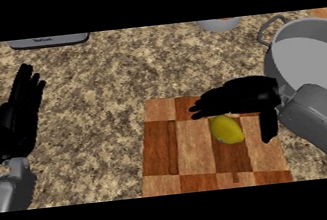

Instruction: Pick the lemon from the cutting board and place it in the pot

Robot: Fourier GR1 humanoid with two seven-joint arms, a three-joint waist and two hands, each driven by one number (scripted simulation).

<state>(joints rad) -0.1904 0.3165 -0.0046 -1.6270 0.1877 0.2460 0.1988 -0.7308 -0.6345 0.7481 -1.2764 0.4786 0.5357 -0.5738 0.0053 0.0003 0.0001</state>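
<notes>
- On the near part of the worktop lies the cutting board point(178, 150), a patchwork of light and dark wood, its near edge running along the bottom of the view.
- At the worktop's left edge the left hand point(18, 114) rests open, fingers straight and pointing up, well apart from the board.
- On the right half of the board sits the lemon point(227, 129), its long axis running roughly near to far, tilted a little.
- The right hand point(240, 99) hangs over the lemon's far end, fingers nearly straight and pointing left and the thumb reaching down the lemon's right side; the lemon lies just below and toward the near side of the palm. The fingers stand apart and do not look closed on the fruit yet; whether they touch it I cannot tell.
- This hand is plainly the nearer one, so the coming move seems to be closing round the lemon across its short width.
- At the worktop's right edge stands the grey pot point(295, 63), just beyond the board's far right corner.
- The worktop point(104, 78) is speckled stone; two grey items sit at its far edge.
</notes>
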